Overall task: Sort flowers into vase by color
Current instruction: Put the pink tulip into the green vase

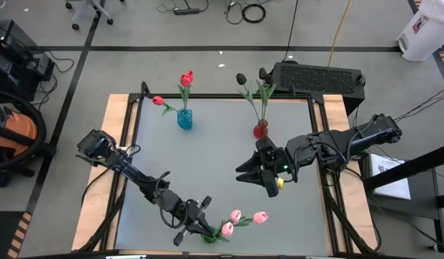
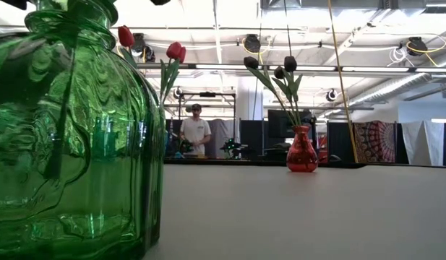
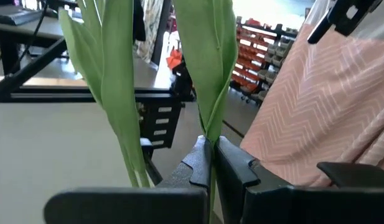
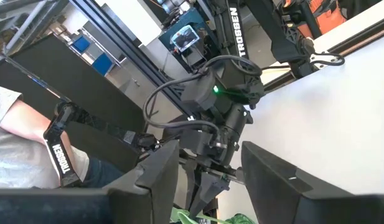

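Note:
My left gripper is at the table's near edge, shut on a tulip stem. Three pink tulip heads lean to its right. The big green glass vase stands under it, mostly hidden in the high view, with a stem showing through the glass. My right gripper hovers open over the table's right middle and holds nothing. Two red tulips stand in the blue vase. Black tulips stand in the red vase. My left gripper pinches a thin green stem between its two fingers, just below where a broad leaf rises from it. The fingers come in about level and lie across the stem, which stands upright. A second leafy stem stands beside it, untouched.
The blue vase and red vase stand in the far half of the table, with bare grey table between them and the arms. A black box sits past the far right corner. A person stands in the room behind.

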You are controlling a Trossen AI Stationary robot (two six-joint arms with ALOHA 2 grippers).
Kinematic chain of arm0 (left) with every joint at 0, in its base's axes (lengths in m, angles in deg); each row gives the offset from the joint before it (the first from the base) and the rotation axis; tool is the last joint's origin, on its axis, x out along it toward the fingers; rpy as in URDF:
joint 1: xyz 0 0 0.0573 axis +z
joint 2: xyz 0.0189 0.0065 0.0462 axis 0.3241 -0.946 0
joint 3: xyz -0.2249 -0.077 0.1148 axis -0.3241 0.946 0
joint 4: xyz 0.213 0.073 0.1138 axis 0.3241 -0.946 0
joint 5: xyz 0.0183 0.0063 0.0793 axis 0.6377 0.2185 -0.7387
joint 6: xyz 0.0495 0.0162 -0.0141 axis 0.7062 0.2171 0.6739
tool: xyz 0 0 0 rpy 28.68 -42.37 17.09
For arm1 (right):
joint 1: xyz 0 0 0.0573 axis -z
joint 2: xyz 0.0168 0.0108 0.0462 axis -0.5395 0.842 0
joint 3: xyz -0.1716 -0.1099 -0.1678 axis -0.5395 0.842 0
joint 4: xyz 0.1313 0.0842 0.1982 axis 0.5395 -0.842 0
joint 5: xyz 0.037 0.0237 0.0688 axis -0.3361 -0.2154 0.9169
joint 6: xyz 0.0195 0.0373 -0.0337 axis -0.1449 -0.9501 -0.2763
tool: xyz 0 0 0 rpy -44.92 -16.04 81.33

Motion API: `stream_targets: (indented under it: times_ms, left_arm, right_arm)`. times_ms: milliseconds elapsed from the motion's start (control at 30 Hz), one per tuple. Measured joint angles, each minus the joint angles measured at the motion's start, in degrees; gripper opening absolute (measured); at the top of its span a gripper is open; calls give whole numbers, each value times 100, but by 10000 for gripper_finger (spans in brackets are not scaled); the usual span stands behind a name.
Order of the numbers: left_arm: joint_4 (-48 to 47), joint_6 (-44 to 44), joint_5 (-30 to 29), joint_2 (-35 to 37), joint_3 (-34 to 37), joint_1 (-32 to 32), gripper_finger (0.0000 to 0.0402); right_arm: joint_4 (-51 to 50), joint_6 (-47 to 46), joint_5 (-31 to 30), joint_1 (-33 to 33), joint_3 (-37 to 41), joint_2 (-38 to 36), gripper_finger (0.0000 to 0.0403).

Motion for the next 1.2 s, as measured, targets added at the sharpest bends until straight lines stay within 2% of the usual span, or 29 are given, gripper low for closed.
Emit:
stream_targets:
  times_ms: [267, 900, 1000, 1200]
  left_arm:
    - [-300, 0, 0, 0, 0, -26, 13]
    - [-301, -21, 0, 0, 0, -26, 14]
    - [-301, -214, 0, 0, 0, -26, 27]
    - [-304, -310, 2, 0, 0, -26, 79]
  right_arm:
    - [-1, 1, 1, -2, 0, 1, 167]
    - [1, 1, 1, 0, 0, -1, 167]
    - [1, 1, -1, -2, 0, -1, 167]
    - [1, -1, -1, 0, 0, 1, 167]
